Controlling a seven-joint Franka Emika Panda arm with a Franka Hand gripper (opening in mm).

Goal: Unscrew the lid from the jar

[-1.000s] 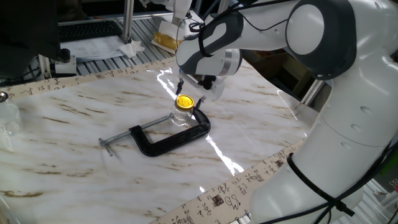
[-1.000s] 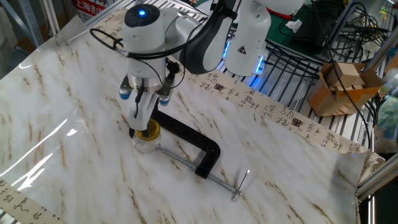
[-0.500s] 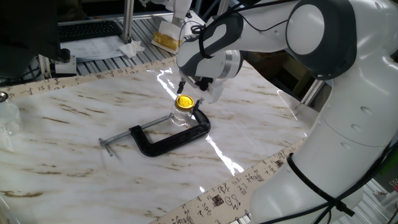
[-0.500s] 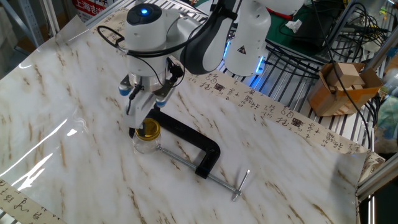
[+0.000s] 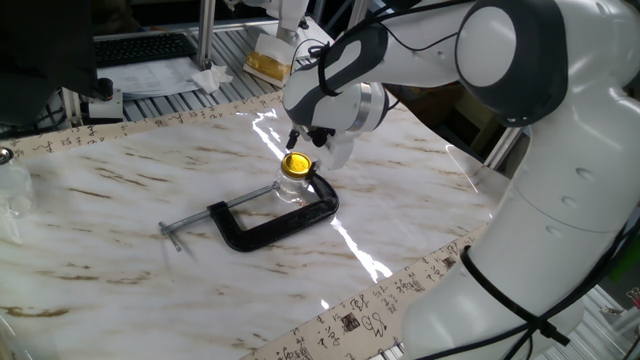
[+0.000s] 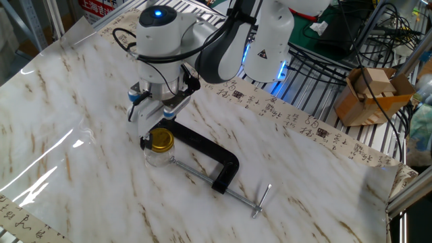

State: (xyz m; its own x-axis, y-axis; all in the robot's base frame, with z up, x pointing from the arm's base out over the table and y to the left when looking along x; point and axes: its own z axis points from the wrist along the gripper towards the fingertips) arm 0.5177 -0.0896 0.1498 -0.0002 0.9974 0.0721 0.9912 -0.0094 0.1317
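The jar [image 6: 158,154], pinned upright in the clamp [image 6: 202,158] mid-table so it could not turn, had the claw [image 6: 156,123] above its lid [image 6: 160,139], fingers spread wide.

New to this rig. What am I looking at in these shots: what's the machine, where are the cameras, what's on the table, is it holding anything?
It is a single white robot arm with a two-finger gripper at its tip, working over a marble-patterned table. Both pictures show the same instant from two fixed cameras on different sides of the table; neither is mounted on the arm.

On the table lies a black C-clamp with its long metal screw. Between the clamp's jaws stands a small clear glass jar with a yellow lid. The lid sits on the jar.

The gripper hangs just above and beside the lid. I cannot tell from these pictures whether its fingers touch the lid, but they are open. Nothing is lifted off the table.

Behind the table are a cardboard box, cables and other lab clutter.
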